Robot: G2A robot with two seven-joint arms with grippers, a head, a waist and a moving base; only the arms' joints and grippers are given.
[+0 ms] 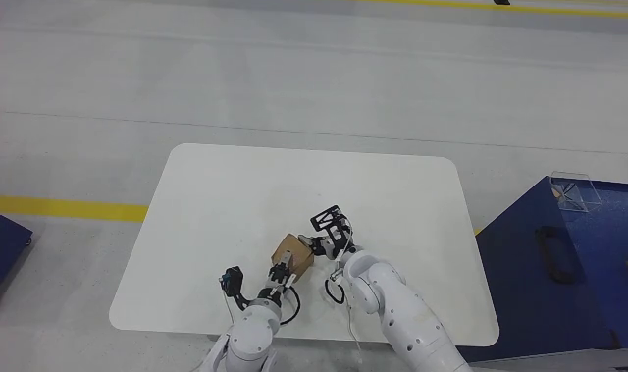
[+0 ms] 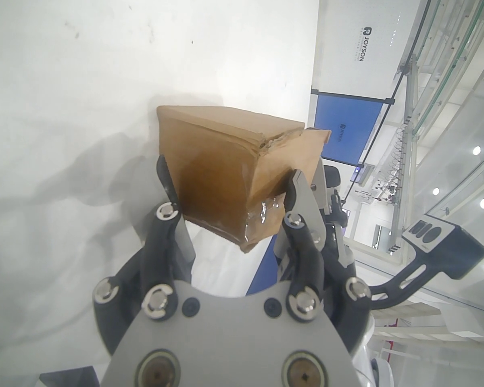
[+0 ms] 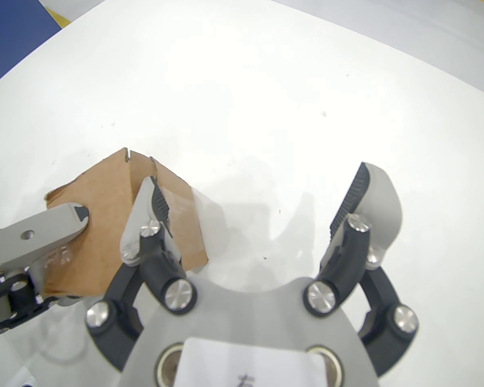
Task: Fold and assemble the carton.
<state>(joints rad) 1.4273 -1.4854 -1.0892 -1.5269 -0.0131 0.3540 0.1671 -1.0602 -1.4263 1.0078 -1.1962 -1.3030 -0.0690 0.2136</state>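
A small brown cardboard carton [image 1: 291, 250] stands on the white table [image 1: 245, 186], near its front edge. In the left wrist view the carton [image 2: 222, 163] sits between the two fingers of my left gripper [image 2: 230, 182], which is shut on its creased, partly folded body. My right gripper [image 3: 258, 181] is open just beside the carton [image 3: 101, 211], with one fingertip [image 3: 155, 195] against the carton's side and bare table between the fingers. The left gripper's finger [image 3: 52, 225] presses the carton's other face. From above, the right gripper [image 1: 332, 225] is to the right of the carton.
Wide bare table surface lies behind and to both sides of the carton. A blue cabinet [image 1: 569, 264] stands off the table's right edge. A yellow floor line [image 1: 69, 208] runs past the left side.
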